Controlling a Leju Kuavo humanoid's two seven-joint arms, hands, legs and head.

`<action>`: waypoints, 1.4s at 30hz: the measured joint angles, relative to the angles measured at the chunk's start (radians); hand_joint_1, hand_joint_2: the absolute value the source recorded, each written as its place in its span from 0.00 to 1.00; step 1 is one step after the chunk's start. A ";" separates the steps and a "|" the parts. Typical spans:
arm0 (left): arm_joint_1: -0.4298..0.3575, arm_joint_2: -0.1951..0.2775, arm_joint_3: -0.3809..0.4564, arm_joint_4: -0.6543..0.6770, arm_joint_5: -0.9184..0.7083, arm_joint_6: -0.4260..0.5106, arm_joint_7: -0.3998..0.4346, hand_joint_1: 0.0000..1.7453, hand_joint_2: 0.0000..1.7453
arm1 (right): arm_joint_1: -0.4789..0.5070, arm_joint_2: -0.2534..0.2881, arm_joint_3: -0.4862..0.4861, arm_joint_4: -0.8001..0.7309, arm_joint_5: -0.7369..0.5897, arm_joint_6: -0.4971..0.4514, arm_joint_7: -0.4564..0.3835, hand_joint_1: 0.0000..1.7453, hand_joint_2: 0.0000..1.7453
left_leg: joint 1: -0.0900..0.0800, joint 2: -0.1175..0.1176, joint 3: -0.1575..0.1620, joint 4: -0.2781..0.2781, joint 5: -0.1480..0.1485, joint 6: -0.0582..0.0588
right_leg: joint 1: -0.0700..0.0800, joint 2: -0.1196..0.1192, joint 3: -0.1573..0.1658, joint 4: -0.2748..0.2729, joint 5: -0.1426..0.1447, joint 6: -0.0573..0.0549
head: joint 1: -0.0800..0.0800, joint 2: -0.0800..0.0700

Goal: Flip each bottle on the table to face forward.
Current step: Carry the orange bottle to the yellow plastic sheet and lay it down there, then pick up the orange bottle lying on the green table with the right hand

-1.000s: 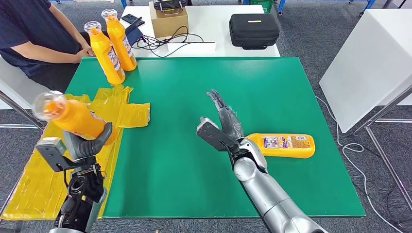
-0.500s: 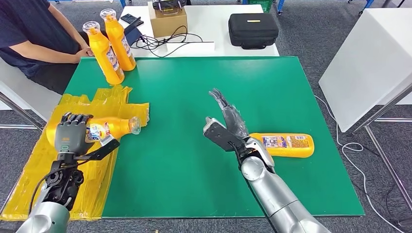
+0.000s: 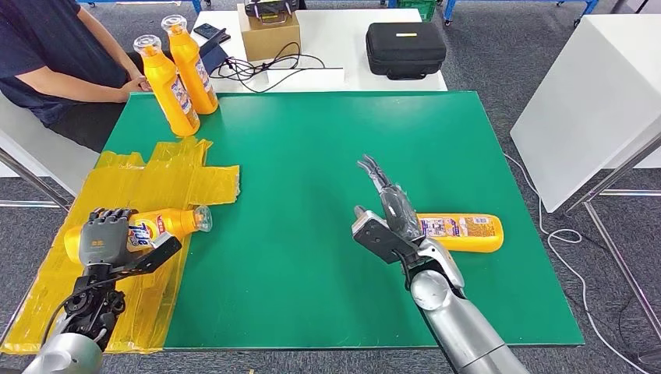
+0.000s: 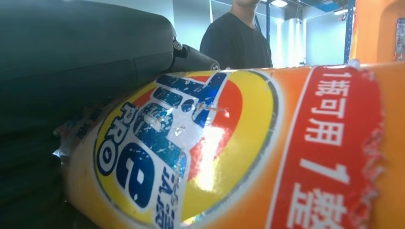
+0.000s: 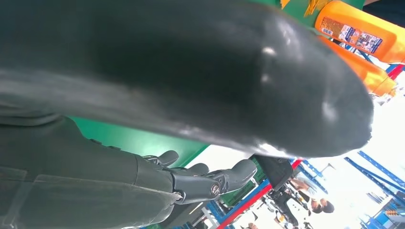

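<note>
Risk, left side: the left hand [image 3: 107,238] has its fingers over the body of a lying bottle [image 3: 167,224] on the crinkled yellow sheet [image 3: 187,175]; if it lets go on that uneven plastic, the round bottle could roll and lose the front label (logo side up in the left wrist view, [image 4: 191,143]).
Risk, right side: the right hand [image 3: 387,216] is held open, fingers stretched out and holding nothing, near the second lying bottle [image 3: 460,232]; a careless sweep could push that bottle toward the bench [image 3: 312,156] edge rather than turn it.
Left bottle and hand: the bottle lies under the fingers, cap pointing toward the green middle of the bench, base showing to the left of the hand.
Right bottle and hand: the bottle lies flat on the green surface, on the far right of the hand, its cap end hidden behind the hand; I cannot tell if they touch.
Standing bottles [image 3: 178,72]: two upright at the far left corner, near a seated person [image 3: 47,54], well apart from both hands.
</note>
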 joint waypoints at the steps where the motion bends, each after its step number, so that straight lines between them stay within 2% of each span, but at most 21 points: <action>1: -0.002 0.001 0.000 0.005 0.000 0.000 0.000 1.00 1.00 | 0.002 -0.003 0.000 -0.003 0.000 0.000 0.000 0.00 0.00 | 0.000 0.000 0.000 0.000 0.000 0.000 | 0.000 0.000 0.000 0.000 0.000 0.000 | 0.000 0.000; 6: -0.010 0.004 0.000 0.023 -0.001 0.000 0.000 1.00 1.00 | 0.008 -0.014 0.002 -0.013 0.000 0.000 -0.001 0.00 0.00 | 0.000 0.000 0.000 0.000 0.000 0.000 | 0.000 0.000 0.000 0.000 0.000 0.000 | 0.000 0.000; 7: -0.011 0.004 0.000 0.025 -0.001 0.000 0.000 0.75 1.00 | 0.008 -0.016 0.002 -0.015 0.000 0.000 -0.001 0.00 0.00 | 0.000 0.000 0.001 0.000 0.000 0.000 | 0.000 0.000 0.000 0.000 0.000 0.000 | 0.000 0.000; 10: -0.020 0.005 -0.002 0.042 -0.001 0.000 -0.001 0.00 0.25 | 0.015 -0.021 0.002 -0.025 -0.002 -0.002 -0.001 0.00 0.00 | 0.000 -0.001 0.001 0.000 0.001 -0.001 | 0.001 0.000 0.001 0.000 0.000 0.000 | 0.000 0.000; 11: -0.026 0.007 -0.005 0.054 -0.001 0.000 -0.003 0.00 0.00 | 0.018 -0.024 0.002 -0.030 -0.003 -0.004 -0.001 0.00 0.00 | 0.000 -0.002 0.001 0.000 0.001 -0.001 | 0.000 -0.001 0.001 0.000 0.000 0.000 | 0.000 0.000; 21: -0.045 0.020 -0.041 0.112 0.053 0.000 -0.091 0.00 0.00 | 0.044 -0.052 0.002 -0.066 -0.010 -0.009 -0.002 0.00 0.00 | 0.000 -0.003 0.001 0.000 0.001 0.000 | 0.000 -0.003 0.003 0.000 0.000 0.000 | 0.000 0.000; 28: 0.001 0.016 -0.058 0.060 0.082 0.000 -0.218 0.00 0.00 | 0.033 -0.058 0.005 -0.057 -0.040 -0.009 -0.022 0.00 0.00 | 0.000 -0.003 0.001 0.000 0.001 0.000 | 0.000 -0.002 0.001 0.000 0.000 0.000 | 0.000 0.000; 34: 0.008 0.005 -0.082 0.032 0.086 0.000 -0.263 0.00 0.00 | 0.029 -0.064 0.007 -0.050 -0.050 -0.016 -0.025 0.00 0.00 | 0.000 -0.003 0.001 0.000 0.001 0.000 | 0.000 -0.002 0.001 0.000 0.000 0.000 | 0.000 0.000; 42: 0.021 0.006 -0.205 -0.002 0.286 0.000 -0.280 0.00 0.00 | 0.035 -0.076 0.008 -0.049 -0.057 -0.022 -0.028 0.00 0.00 | 0.000 -0.003 0.001 0.000 0.001 0.000 | 0.000 -0.002 0.001 0.000 0.000 0.000 | 0.000 0.000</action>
